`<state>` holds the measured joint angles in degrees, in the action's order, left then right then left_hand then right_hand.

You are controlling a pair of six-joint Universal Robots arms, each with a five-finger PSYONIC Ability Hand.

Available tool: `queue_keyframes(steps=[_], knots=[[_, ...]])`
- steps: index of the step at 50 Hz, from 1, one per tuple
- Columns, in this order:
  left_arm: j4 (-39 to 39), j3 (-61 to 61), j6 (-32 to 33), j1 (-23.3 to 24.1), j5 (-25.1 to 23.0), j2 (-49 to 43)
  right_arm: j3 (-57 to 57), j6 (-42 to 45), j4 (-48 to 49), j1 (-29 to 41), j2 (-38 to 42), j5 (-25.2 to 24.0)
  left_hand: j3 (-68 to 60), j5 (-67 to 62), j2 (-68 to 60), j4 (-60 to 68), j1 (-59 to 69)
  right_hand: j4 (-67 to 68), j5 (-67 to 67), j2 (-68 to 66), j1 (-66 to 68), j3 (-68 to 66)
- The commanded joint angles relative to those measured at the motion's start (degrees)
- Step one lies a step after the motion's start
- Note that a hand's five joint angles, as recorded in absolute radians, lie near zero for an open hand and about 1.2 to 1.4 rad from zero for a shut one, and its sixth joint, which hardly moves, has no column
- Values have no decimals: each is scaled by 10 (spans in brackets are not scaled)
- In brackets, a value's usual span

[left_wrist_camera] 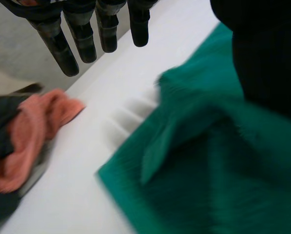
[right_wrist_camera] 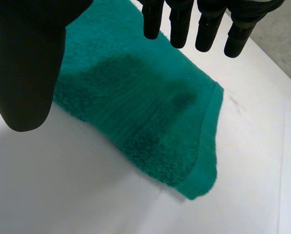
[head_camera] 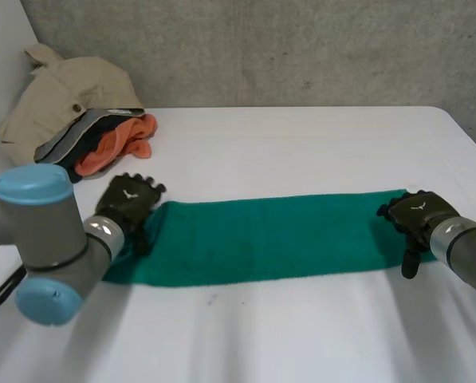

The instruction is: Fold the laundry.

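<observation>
Across the middle of the white table, a green towel lies folded into a long, narrow strip running from side to side. Left hand: placed at the towel's left end, its straight fingers reaching past that end over bare table and its thumb over the cloth. The hand is open and grips nothing. Beneath it, the towel's end shows a small raised fold near the corner. Right hand: placed at the towel's right end, fingers straight and apart above the cloth, thumb set wide to one side. It too is open and has hold of nothing. The towel's right end lies flat, with its hemmed edge visible. At the far left corner of the table sits a pile of other laundry: a beige garment, a dark grey piece and an orange cloth, near the left hand and well apart from the right.
</observation>
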<state>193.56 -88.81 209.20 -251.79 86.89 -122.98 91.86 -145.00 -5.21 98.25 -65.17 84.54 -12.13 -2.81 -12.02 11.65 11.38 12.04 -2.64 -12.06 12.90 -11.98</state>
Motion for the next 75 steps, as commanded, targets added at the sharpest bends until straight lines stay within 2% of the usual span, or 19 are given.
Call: queue_keyframes(steps=[1,7,17,27,34,35,36,37,38,44,48,53,57,60,61,66,67,72,75], knots=[[0,79,68,-84,22,-74,13,16,24,-17,-12,-1,21,28,20,-16,-14,-20,26,21,-29,20],[-21,45,103,-89,20,-24,24,38,31,-39,-21,-6,21,28,20,-16,-14,9,-3,-9,0,-10],[-21,-31,82,-46,-16,90,49,62,43,-69,-24,-50,21,28,20,-16,-14,90,-84,-89,81,-90],[-21,-74,40,-28,-18,152,73,63,99,-110,-22,-108,21,28,20,-16,-14,187,-181,-187,179,-188],[-19,-82,10,-14,-33,174,71,63,127,-118,7,-116,21,28,20,-16,-14,206,-200,-206,197,-206],[-18,-81,8,-12,-34,174,68,63,133,-119,15,-115,21,28,20,-16,-14,277,-271,-277,269,-278],[-17,-81,7,-12,-34,174,68,64,136,-119,19,-115,21,28,20,-16,-14,398,-392,-398,390,-399],[-17,-80,7,-11,-34,175,67,63,139,-119,21,-113,21,28,20,-16,-14,577,-571,-577,569,-578],[-17,-80,7,-8,-34,175,64,63,143,-122,22,-112,21,28,20,-16,-14,679,-673,-678,670,-679],[-17,-76,7,2,-34,182,72,59,146,-162,20,-111,21,28,20,-16,-14,680,-674,-679,671,-680],[-17,-77,7,3,-34,194,78,72,155,-220,-5,-108,21,28,20,-16,-14,680,-674,-679,671,-680],[-18,-81,7,3,-33,212,66,186,154,-275,-30,-97,21,28,20,-16,-14,680,-674,-679,671,-680],[-18,-88,6,3,-33,226,55,236,163,-289,-35,-90,21,28,20,-16,-14,680,-674,-679,671,-680],[-18,-96,6,2,-34,235,52,238,178,-245,-51,-96,21,28,20,-16,-14,680,-674,-679,671,-680],[-18,-98,3,2,-34,238,46,238,193,-184,-64,-99,21,28,20,-16,-14,680,-674,-679,671,-680],[-18,-98,-20,2,-33,240,46,238,275,-17,-79,-130,21,28,20,-16,-14,680,-674,-679,671,-680],[-18,-98,-24,2,-33,240,50,238,305,38,-80,-143,21,28,20,-16,-14,680,-674,-679,671,-680],[-19,-100,-45,4,-32,245,61,245,357,169,-64,-181,21,28,20,-16,-14,680,-674,-679,671,-680],[-19,-102,-49,9,-32,245,60,249,362,255,-4,-194,21,28,20,-16,-14,680,-674,-679,671,-680]])
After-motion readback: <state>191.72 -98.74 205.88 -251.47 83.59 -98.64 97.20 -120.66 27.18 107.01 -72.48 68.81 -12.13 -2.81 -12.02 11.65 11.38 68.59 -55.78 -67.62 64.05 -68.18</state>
